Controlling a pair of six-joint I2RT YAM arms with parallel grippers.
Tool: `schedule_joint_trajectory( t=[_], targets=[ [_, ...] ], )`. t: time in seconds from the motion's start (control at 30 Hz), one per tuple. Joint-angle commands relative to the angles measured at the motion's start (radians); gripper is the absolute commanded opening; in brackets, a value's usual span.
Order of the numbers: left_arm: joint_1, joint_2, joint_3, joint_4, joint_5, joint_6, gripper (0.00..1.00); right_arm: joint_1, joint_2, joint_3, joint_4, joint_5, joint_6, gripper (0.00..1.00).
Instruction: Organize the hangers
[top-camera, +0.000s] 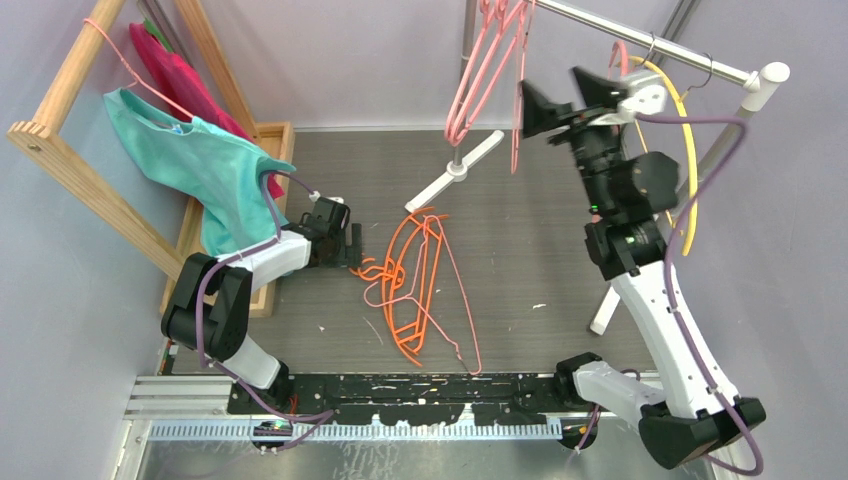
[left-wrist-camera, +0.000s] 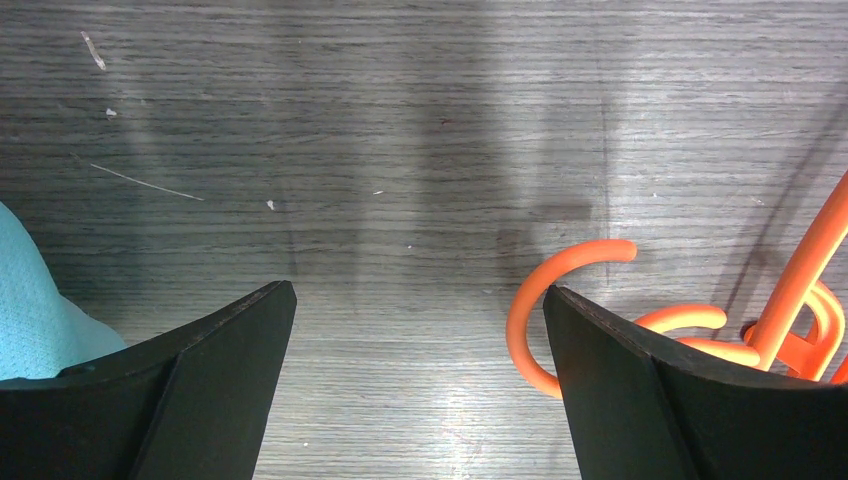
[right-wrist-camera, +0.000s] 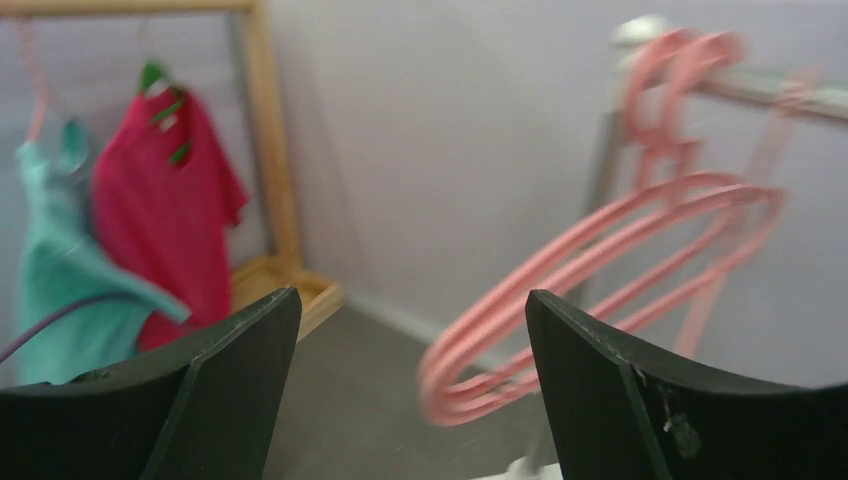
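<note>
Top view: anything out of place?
Yes. Several orange hangers and one pink hanger lie tangled in a heap on the table, while the other pink hangers hang on the metal rail.

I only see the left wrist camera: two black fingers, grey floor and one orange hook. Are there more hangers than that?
Observer: Yes. Your hook is part of a whole heap of orange hangers lying on the table.
Operator: Is the other arm holding one?
Observer: No. The right gripper is up high, open and empty, next to pink hangers that hang on a metal rail.
</note>
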Motion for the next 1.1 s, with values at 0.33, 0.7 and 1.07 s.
schedule_joint_trajectory(
  t=[0.33,0.7,1.07],
  targets=[
    [-0.003,-0.011,0.027,0.015,0.011,0.003,0.98,0.552,0.060,-0.234,-0.282,0.312,0.025,0.82],
    [-0.003,-0.019,0.028,0.005,-0.003,0.004,0.98,0.590,0.044,-0.587,-0.411,0.224,0.212,0.79],
    [-0.003,-0.017,0.027,0.007,0.000,0.004,0.98,0.590,0.090,-0.715,-0.329,0.099,0.294,0.76]
  ],
)
